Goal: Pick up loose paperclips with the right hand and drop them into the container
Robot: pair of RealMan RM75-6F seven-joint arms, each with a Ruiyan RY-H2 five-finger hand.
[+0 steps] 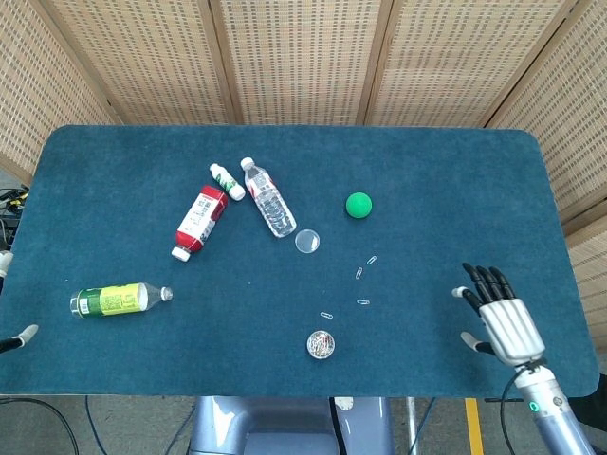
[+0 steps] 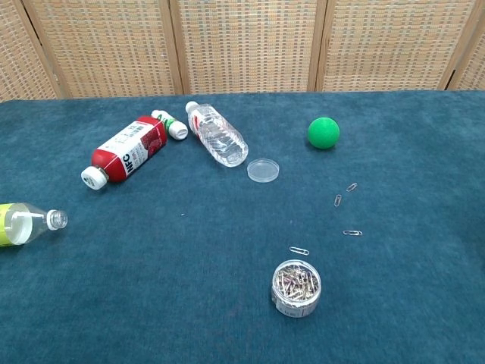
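Several loose paperclips lie on the blue table: a pair (image 1: 365, 266) (image 2: 345, 193), one (image 1: 363, 302) (image 2: 352, 233) nearer the front, and one (image 1: 326, 315) (image 2: 298, 250) just beside the container. The small clear round container (image 1: 321, 344) (image 2: 296, 287) holds many clips and stands near the front edge. My right hand (image 1: 498, 318) hovers over the table's right front area with its fingers spread, holding nothing, well right of the clips. It does not show in the chest view. Only the thumb and a fingertip of my left hand (image 1: 17, 337) show at the left edge.
A clear round lid (image 1: 306, 241) (image 2: 263, 169) lies behind the clips, with a green ball (image 1: 358, 205) (image 2: 323, 133) beyond it. A water bottle (image 1: 268, 197), a red bottle (image 1: 200, 221), a small white bottle (image 1: 227, 181) and a green-labelled bottle (image 1: 119, 300) lie to the left.
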